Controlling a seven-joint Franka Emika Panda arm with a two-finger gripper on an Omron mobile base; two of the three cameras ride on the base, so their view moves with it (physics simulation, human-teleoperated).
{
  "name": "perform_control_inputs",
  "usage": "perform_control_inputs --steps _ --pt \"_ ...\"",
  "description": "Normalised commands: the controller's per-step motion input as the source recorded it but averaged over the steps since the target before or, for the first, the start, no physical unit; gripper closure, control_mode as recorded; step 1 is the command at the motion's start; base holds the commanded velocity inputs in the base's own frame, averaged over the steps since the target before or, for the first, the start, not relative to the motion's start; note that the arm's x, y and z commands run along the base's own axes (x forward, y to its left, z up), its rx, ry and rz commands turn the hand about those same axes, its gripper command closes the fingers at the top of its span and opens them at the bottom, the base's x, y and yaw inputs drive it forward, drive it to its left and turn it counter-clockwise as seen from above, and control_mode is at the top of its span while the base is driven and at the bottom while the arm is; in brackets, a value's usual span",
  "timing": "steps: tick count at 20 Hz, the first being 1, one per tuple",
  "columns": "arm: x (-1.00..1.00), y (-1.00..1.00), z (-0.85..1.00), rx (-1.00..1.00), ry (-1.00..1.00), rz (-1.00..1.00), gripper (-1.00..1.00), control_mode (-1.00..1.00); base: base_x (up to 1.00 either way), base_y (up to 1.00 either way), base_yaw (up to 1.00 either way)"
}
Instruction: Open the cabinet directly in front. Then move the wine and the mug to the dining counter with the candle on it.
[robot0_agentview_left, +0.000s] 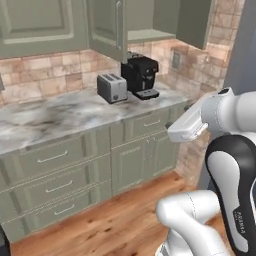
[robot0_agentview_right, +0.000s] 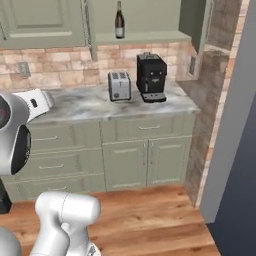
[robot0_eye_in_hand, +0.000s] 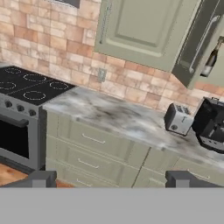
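The sage-green wall cabinet (robot0_agentview_right: 145, 37) stands open, both doors swung outward. In the left base view its left door (robot0_agentview_left: 106, 27) hangs edge-on over the worktop. On the shelf inside stands the wine (robot0_agentview_right: 119, 20), a slim dark bottle with a pale label; it also shows in the hand view as the wine (robot0_eye_in_hand: 210, 61), just past the open door (robot0_eye_in_hand: 199, 41). My gripper (robot0_eye_in_hand: 111, 179) is open, well back from the cabinet, with nothing between its fingertips (robot0_eye_in_hand: 40, 178). The mug, the dining counter and the candle are out of view.
A silver toaster (robot0_agentview_right: 119, 85) and a black coffee machine (robot0_agentview_right: 151, 77) sit on the marble worktop (robot0_agentview_right: 85, 105) under the cabinet. Green drawers and doors (robot0_agentview_right: 125, 160) run below it. A black stove (robot0_eye_in_hand: 24, 87) stands left of the worktop. A brick pillar (robot0_agentview_right: 210, 100) closes off the right end.
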Motion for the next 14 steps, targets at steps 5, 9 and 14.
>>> perform_control_inputs --steps 5,9,14 --pt "0.00 0.00 0.00 0.00 0.00 0.00 -1.00 1.00 0.60 -1.00 0.25" --pt "0.00 0.00 0.00 0.00 0.00 0.00 -1.00 1.00 0.39 -0.92 0.21" --pt "0.00 0.00 0.00 0.00 0.00 0.00 -1.00 1.00 0.15 -0.64 0.10"
